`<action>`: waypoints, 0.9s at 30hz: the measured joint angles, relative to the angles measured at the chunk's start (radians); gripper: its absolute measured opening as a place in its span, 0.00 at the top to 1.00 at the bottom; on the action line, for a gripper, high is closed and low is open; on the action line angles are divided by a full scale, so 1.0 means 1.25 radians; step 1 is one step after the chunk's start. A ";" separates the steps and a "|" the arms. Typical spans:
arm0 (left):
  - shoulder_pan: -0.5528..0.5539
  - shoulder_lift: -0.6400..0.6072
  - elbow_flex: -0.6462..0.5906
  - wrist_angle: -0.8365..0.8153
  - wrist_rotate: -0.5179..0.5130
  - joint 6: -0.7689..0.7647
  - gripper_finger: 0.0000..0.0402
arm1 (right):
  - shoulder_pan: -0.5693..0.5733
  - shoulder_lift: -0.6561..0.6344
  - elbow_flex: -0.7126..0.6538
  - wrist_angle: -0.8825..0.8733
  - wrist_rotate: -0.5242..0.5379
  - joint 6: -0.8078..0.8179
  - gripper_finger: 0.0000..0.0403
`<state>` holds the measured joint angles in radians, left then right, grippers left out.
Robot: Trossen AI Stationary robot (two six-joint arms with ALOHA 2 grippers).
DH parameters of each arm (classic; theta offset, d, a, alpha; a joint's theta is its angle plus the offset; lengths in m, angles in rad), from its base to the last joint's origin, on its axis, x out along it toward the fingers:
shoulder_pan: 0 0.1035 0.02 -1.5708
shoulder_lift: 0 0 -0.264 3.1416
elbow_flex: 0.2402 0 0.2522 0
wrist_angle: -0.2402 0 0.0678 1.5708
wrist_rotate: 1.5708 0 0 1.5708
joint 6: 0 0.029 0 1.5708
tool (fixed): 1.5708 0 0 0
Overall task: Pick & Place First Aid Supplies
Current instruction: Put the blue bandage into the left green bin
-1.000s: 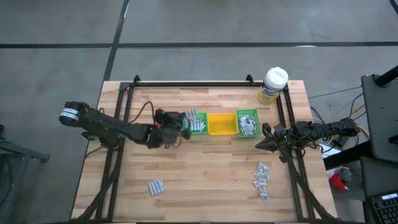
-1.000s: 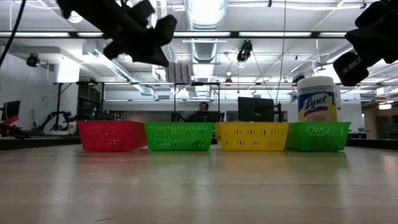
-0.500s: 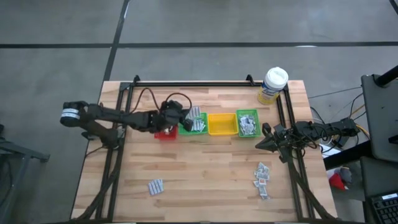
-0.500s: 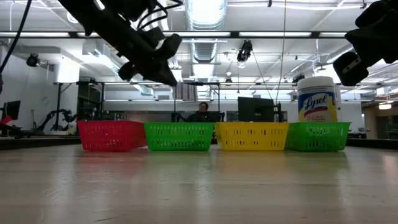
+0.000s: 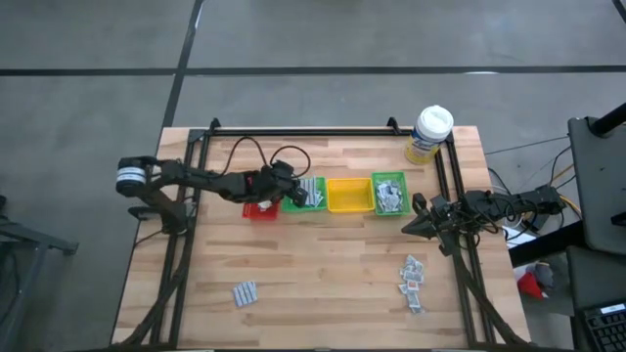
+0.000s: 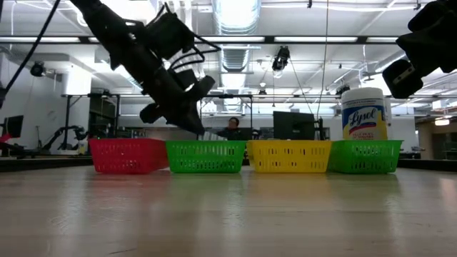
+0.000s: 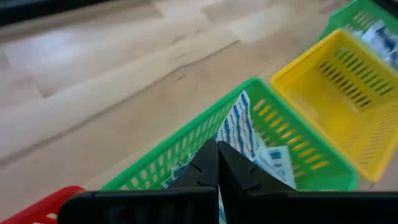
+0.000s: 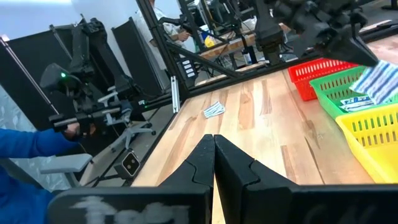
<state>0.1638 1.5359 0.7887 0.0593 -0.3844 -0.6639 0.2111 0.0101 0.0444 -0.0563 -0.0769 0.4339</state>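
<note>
My left gripper is shut on a small bundle of white-blue sachets and slants down over the left green bin. More white-blue sachets lie in that bin. A red bin, a yellow bin and a second green bin holding sachets stand in the same row. Loose sachets lie on the table near the front left and front right. My right gripper waits shut at the table's right edge. My left gripper pinches the upper end of the white-blue sachets between its two shut fingers, slanting down from the table's left. The bundle hangs past the fingertips at the green bin's rim. Whether its lower end rests on the sachets inside cannot be told.
A yellow wipes tub with a white lid stands at the far right corner. Black frame rails run along the far edge and both sides. Bare wood lies between the bins and the near edge.
My left gripper has sunk from above the red bin toward the left green bin, tipping further downward and turning, still shut on the white-blue sachets. The sachets have come down from well above the bins to the green bin's rim.
</note>
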 joint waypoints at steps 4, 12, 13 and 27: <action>0.009 0.023 0.000 0.000 0.027 -0.015 1.00 | 0.000 0.000 0.000 0.000 0.000 0.000 0.98; 0.014 0.029 0.000 0.000 0.075 -0.030 1.00 | 0.000 0.000 0.000 0.000 0.000 0.000 0.98; 0.016 0.029 0.000 0.000 0.082 -0.037 1.00 | 0.000 0.000 0.000 0.000 0.000 0.000 0.98; 0.046 0.029 -0.005 -0.002 0.152 -0.056 1.00 | 0.000 0.000 0.000 0.000 0.000 -0.007 0.98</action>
<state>0.2207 1.5723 0.7826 0.0574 -0.1947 -0.7345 0.2109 0.0101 0.0444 -0.0566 -0.0772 0.4257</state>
